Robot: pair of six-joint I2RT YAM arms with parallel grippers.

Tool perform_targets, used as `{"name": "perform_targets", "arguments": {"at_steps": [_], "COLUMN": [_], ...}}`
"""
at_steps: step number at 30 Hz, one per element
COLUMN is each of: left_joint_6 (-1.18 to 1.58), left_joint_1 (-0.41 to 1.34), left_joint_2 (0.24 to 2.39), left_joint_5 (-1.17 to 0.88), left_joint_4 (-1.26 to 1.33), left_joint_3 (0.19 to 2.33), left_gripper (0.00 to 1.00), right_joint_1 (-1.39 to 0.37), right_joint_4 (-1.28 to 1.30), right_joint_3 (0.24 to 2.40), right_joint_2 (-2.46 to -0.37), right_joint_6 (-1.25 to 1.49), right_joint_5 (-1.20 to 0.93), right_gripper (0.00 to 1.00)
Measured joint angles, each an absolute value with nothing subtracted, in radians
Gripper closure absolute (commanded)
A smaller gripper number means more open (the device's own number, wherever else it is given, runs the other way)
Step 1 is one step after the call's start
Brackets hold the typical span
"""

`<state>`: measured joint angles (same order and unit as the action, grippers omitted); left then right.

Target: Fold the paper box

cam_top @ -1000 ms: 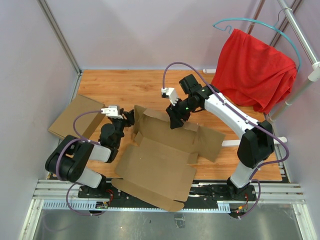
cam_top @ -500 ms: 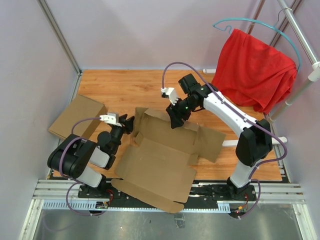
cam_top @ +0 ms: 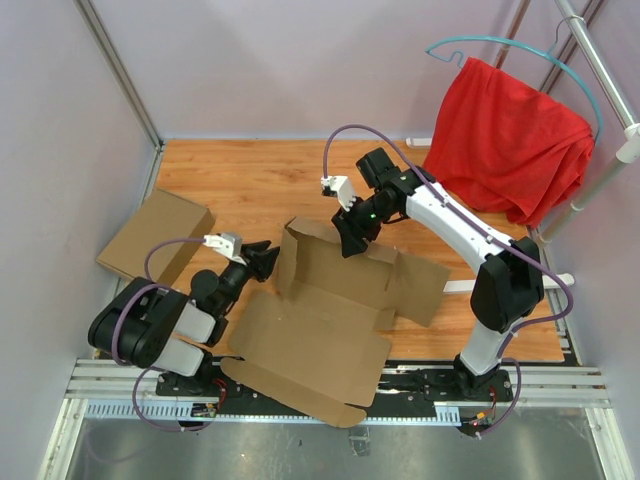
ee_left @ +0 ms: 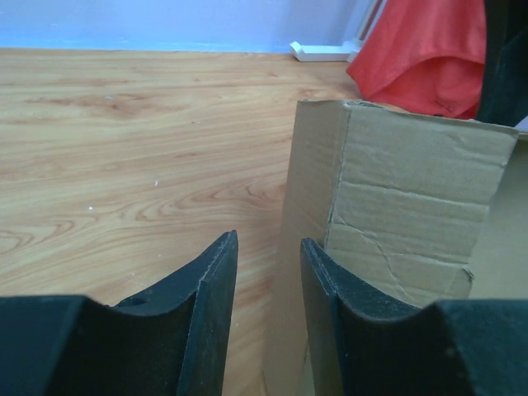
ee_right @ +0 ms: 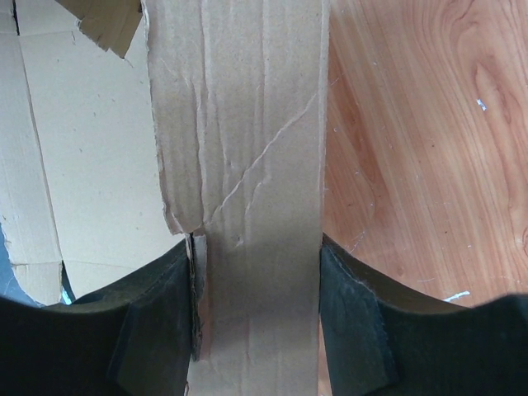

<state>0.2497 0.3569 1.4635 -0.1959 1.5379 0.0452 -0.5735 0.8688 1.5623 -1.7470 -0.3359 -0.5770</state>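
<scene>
Right claw point(ee_right: 256, 322): it is clamping a creased strip of the paper box point(cam_top: 320, 320), which is filling the whole gap and touching both fingers point(ee_right: 157, 322).
Right claw position: in the top view it is reaching down onto the box's far edge, at 12 o'clock of the cardboard.
Left claw point(ee_left: 268, 305): its jaws are standing narrowly apart and holding nothing, with bare wood showing through the slot.
Left claw position: it is sitting low at 9 o'clock of the box, tips pointing toward 3 o'clock, just beside an upright flap point(ee_left: 404, 206). I cannot tell whether it is touching the flap.
Paper box: it is lying mid-desk, mostly unfolded, its big lid panel spreading toward 6 o'clock and overhanging the near edge, another flap lying flat at 3 o'clock.
Desk point(cam_top: 240, 180): its wooden top is carrying everything.
Tan cardboard box point(cam_top: 155, 235): it is lying well apart at 9 o'clock, against the left wall.
Red cloth point(cam_top: 505, 140): it is hanging on a teal hanger point(cam_top: 500, 45) at 2 o'clock.
</scene>
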Motion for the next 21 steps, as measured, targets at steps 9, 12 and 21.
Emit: {"name": "perform_targets", "arguments": {"at_steps": [9, 12, 21], "left_joint_6": [0.270, 0.262, 0.268], "left_joint_1": [0.357, 0.357, 0.359], "left_joint_2": [1.212, 1.127, 1.222], "left_joint_5": [-0.201, -0.204, -0.269], "left_joint_4": [1.437, 1.356, 1.286], "left_joint_3": [0.035, 0.051, 0.062], "left_gripper": [0.53, 0.54, 0.56], "right_joint_1": [-0.574, -0.574, -0.582], "right_joint_4": [0.869, 0.869, 0.869], "right_joint_3": [1.562, 1.562, 1.562], "right_joint_2": [-1.747, -1.747, -1.747], "right_joint_6": [-0.336, -0.336, -0.336], "right_joint_5": [-0.577, -0.577, -0.575], "right_gripper": [0.48, 0.48, 0.49]}}
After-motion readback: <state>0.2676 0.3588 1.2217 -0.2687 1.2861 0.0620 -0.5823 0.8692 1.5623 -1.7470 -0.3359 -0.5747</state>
